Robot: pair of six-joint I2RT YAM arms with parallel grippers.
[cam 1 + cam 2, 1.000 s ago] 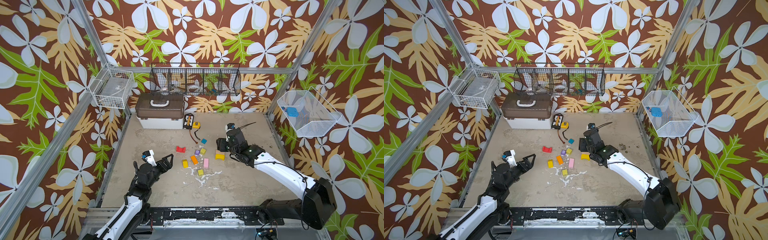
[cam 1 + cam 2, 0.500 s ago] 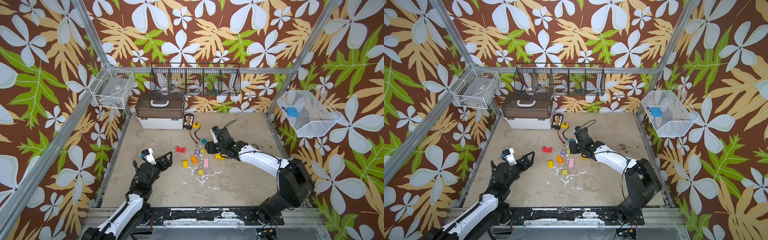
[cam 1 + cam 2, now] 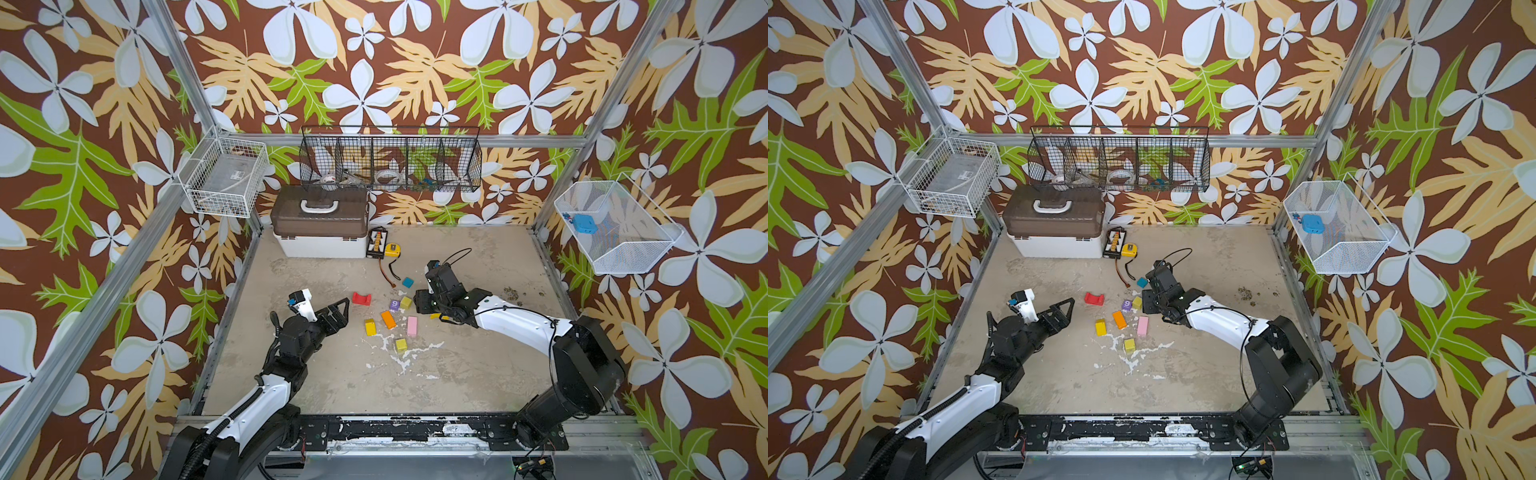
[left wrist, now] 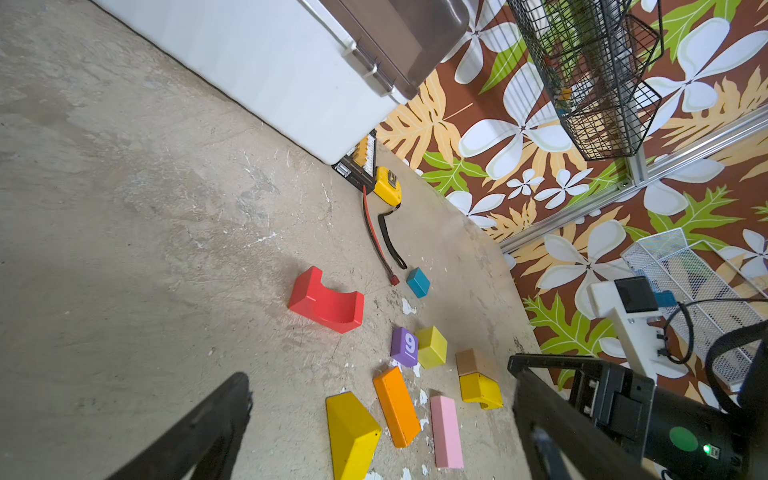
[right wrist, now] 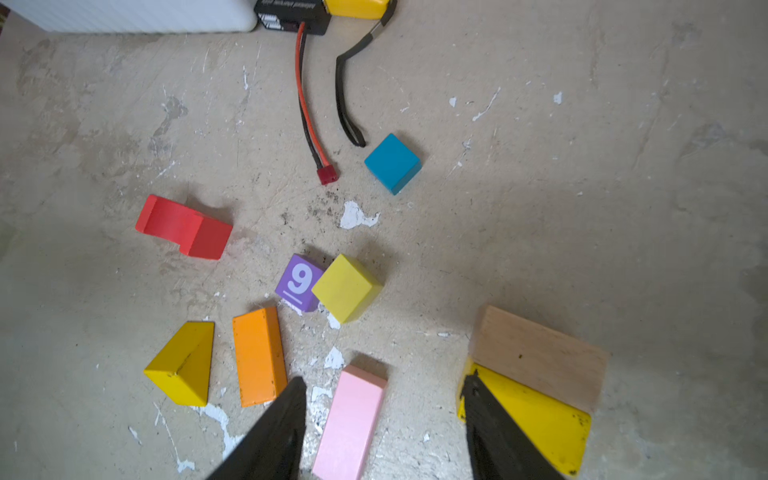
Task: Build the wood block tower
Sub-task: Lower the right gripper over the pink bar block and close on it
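In both top views the right arm has pulled in from the right edge of the worktop (image 3: pixel 457 374) since a second ago. The right gripper (image 3: pixel 420 306) now sits closer to the wood blocks (image 3: pixel 390 318) in the middle. The left gripper (image 3: pixel 343 315) has stayed near the left edge, its pincer wide and empty. The blocks have not moved, and all lie flat. I count eight in plain sight:
- one red arch (image 3: pixel 361 298)
- one teal cube (image 3: pixel 408 282)
- one purple "9" cube (image 3: pixel 394 305)
- one lime cube (image 3: pixel 406 302) touching it
- a second lime cube (image 3: pixel 400 344) nearer the front edge
- one yellow wedge (image 3: pixel 370 326)
- one orange bar (image 3: pixel 387 321)
- one pink bar (image 3: pixel 412 326)

The left wrist view shows nine blocks, among them one tan block (image 4: pixel 471 361) touching one yellow block (image 4: pixel 480 390).

The right wrist view shows the same nine. The right pincer is half wide and holds nothing. The pink bar lies under the gap, and one finger (image 5: pixel 490 436) crosses the yellow block.
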